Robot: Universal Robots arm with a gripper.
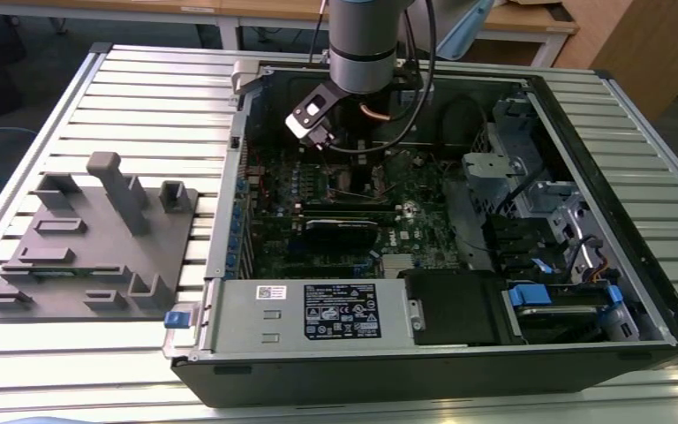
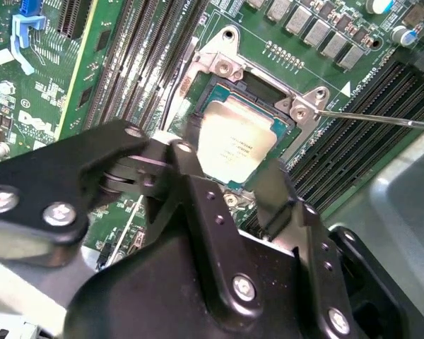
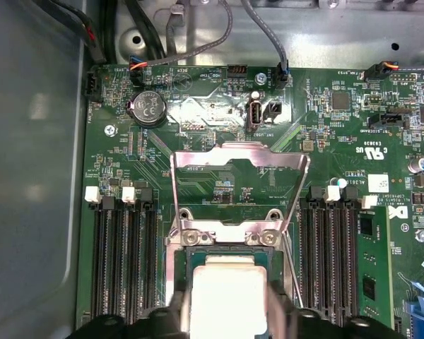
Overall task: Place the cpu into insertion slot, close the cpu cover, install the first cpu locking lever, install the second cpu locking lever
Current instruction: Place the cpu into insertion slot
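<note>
My gripper (image 1: 315, 131) hangs inside the open computer case, over the motherboard. In both wrist views its two black fingers (image 2: 189, 152) stand open on either side of the cpu (image 2: 237, 145), a flat silver square, so it is not shut on it. The cpu (image 3: 230, 293) sits at the insertion slot (image 3: 230, 248), whose dark inner edge (image 2: 260, 85) shows beyond the chip; I cannot tell whether it is fully seated. The cpu cover (image 3: 237, 151), a silvery frame with a window, is swung open away from the slot. A thin locking lever (image 2: 374, 117) sticks out sideways beside the slot.
Long black memory slots (image 3: 120, 261) flank the socket on both sides. Cables (image 3: 198, 42) and a coin battery (image 3: 145, 107) lie beyond the cover. A power supply (image 1: 315, 309) and drive cages (image 1: 528, 194) crowd the case. A grey fixture plate (image 1: 92, 247) rests on the slatted table.
</note>
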